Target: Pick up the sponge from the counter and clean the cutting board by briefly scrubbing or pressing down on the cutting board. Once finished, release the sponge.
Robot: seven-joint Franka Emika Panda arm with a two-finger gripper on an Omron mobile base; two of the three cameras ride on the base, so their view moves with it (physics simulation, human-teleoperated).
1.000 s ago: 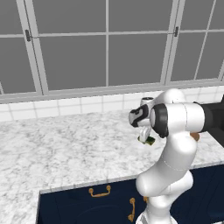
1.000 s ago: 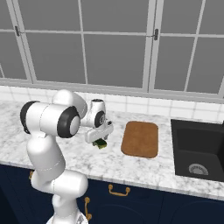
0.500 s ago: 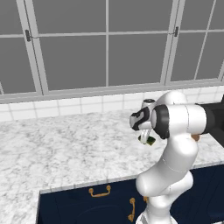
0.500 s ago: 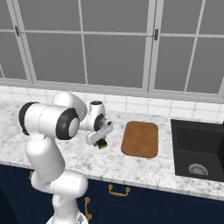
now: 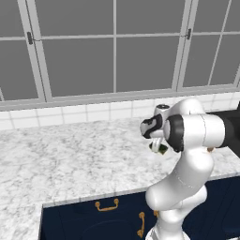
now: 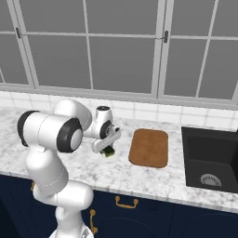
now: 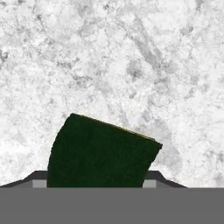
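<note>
Gripper closed on the sponge, one fingertip at each side. Sponge sits on the counter just left of the cutting board, apart from it. Dark green face toward the hand camera; long axis runs out between the fingers.

sponge: near edge cut off at the bottom of the hand view; in the left base view partly hidden by the fingers at centre right.
cutting board: grain too small to tell.
sink: cut off at right edge.
</note>
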